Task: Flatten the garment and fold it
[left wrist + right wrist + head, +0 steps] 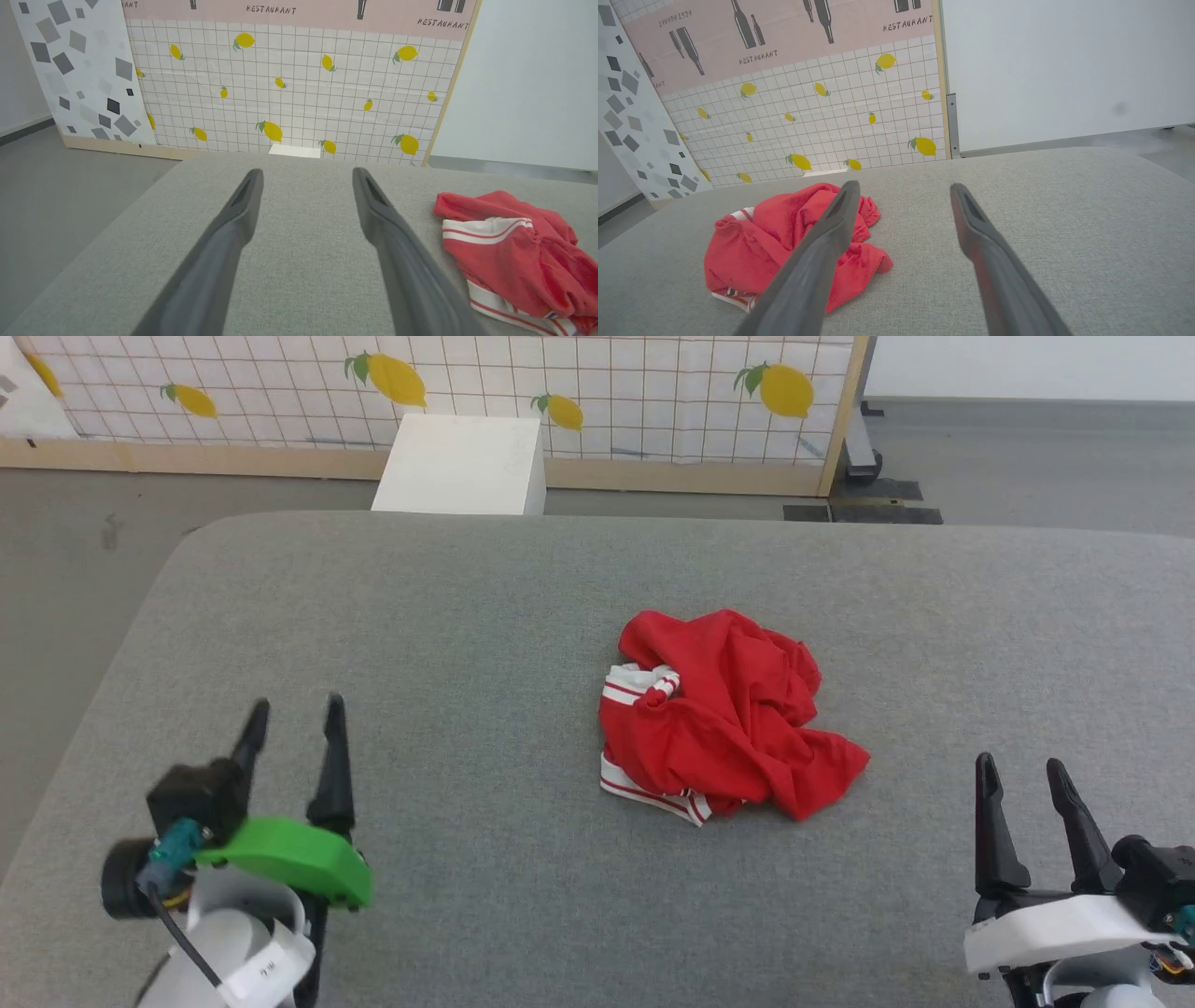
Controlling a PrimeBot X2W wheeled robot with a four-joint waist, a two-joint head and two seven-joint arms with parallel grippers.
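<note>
At the lower left we saw our left gripper (297, 705) hovering over the grey fabric-covered desk (448, 616). Its two dark fingers were spread wide with nothing between them. Beyond the desk's far edge stood a white box (462, 462), in front of a tiled panel (635, 392) printed with lemons. Just right of the desk's middle lay the garment (738, 709), a crumpled red heap. White trim with red stripes showed along its left side and near edge. It lay well apart from both grippers. At the lower right our right gripper (1019, 763) hung above the desk. Its fingers were likewise spread wide and empty, and the garment lay ahead of it and to its left.
</note>
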